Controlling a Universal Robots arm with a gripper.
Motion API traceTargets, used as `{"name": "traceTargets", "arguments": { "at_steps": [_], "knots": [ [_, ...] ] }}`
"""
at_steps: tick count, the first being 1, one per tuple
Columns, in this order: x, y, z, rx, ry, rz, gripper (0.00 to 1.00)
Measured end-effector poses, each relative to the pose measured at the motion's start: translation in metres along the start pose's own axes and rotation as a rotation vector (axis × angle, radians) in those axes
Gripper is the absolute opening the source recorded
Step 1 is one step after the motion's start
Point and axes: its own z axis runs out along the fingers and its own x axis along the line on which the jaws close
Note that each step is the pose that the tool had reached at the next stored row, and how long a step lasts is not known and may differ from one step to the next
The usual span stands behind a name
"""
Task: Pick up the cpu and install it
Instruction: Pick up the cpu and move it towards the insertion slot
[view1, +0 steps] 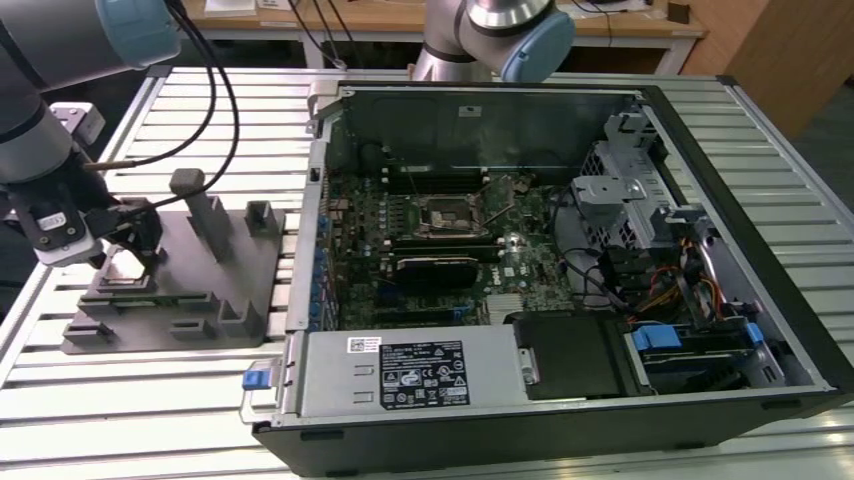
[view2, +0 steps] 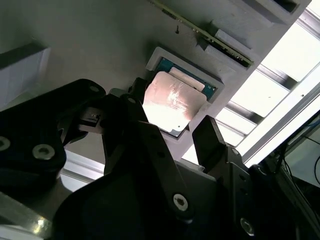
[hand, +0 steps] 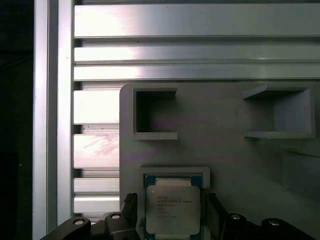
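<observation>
- Reaching down at the exterior view's left, the arm sets its gripper over the grey fixture.
- The cpu lies flat in the fixture's recess.
- The jaws stand apart, flanking the cpu.

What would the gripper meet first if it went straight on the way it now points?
Probably the flat square silver-topped cpu, seated in the grey plastic fixture between the open fingers of the black gripper; how far off is unclear.
</observation>
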Motion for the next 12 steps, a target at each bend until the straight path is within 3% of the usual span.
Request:
{"name": "traceTargets", "arguments": {
  "at_steps": [7, 12],
  "knots": [
    [-0.0001, -0.0002, 0.0028, 0.0101, -0.0005, 0.000, 0.65],
    [-0.0004, -0.0001, 0.0037, 0.0117, -0.0004, 0.000, 0.63]
  ]
}}
